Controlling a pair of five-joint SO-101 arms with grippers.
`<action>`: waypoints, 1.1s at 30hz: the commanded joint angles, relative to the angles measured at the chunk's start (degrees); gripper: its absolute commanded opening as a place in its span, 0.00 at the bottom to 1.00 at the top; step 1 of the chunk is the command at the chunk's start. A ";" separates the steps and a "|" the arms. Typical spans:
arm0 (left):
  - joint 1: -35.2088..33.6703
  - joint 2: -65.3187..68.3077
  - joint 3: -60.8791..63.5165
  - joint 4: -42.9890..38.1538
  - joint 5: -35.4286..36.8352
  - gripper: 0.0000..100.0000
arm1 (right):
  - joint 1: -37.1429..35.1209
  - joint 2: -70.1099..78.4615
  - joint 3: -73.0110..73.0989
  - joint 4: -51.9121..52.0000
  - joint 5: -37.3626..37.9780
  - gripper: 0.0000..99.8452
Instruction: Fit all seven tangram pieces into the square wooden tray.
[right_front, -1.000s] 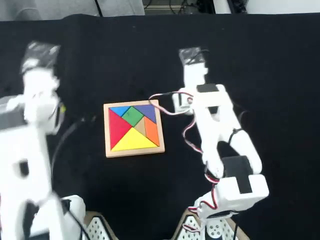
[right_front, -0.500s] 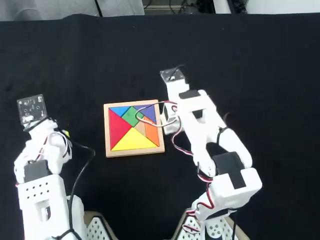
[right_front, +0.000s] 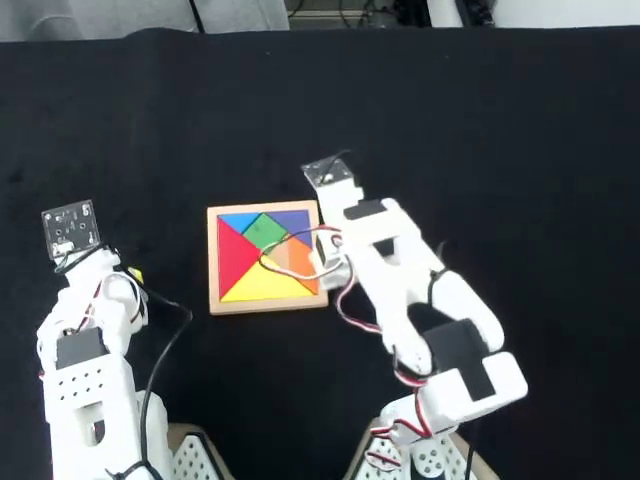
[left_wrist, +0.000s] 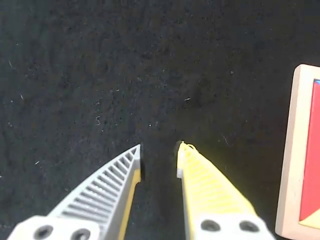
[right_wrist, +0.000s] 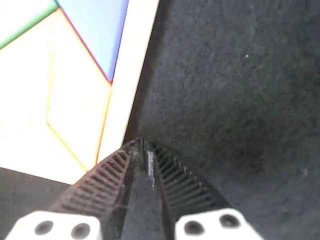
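Note:
The square wooden tray (right_front: 214, 262) lies mid-table with coloured pieces packed flat inside: red (right_front: 235, 255), yellow (right_front: 268, 283), blue (right_front: 240, 220), green (right_front: 265, 232), purple (right_front: 295, 219), orange (right_front: 303, 256) and a small brown one (right_front: 282, 258). My right gripper (right_wrist: 142, 146) is shut with nothing in it, its tips on the cloth just outside the tray rim (right_wrist: 135, 75), beside the orange piece (right_wrist: 75, 100). The right arm (right_front: 375, 240) leans over the tray's right edge. My left gripper (left_wrist: 159, 150) is slightly open and empty, above bare cloth left of the tray (left_wrist: 290, 150).
Black cloth covers the whole table. The right arm's cable (right_front: 285, 250) loops over the tray's right half. The left arm (right_front: 85, 330) stands at the near left, and both arm bases sit at the front edge.
The right arm swung left, toward the tray's right edge. The left arm dropped back and settled at the near left.

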 joint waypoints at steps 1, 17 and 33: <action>-0.31 -0.97 -0.40 -0.97 0.62 0.13 | -1.58 -3.03 0.48 -1.05 0.18 0.01; 2.77 -1.05 -3.91 -5.89 0.26 0.13 | 18.64 -16.92 -16.22 11.52 0.18 0.01; 5.41 -10.64 -28.09 4.04 0.70 0.13 | 14.95 -54.02 -20.35 18.81 0.09 0.02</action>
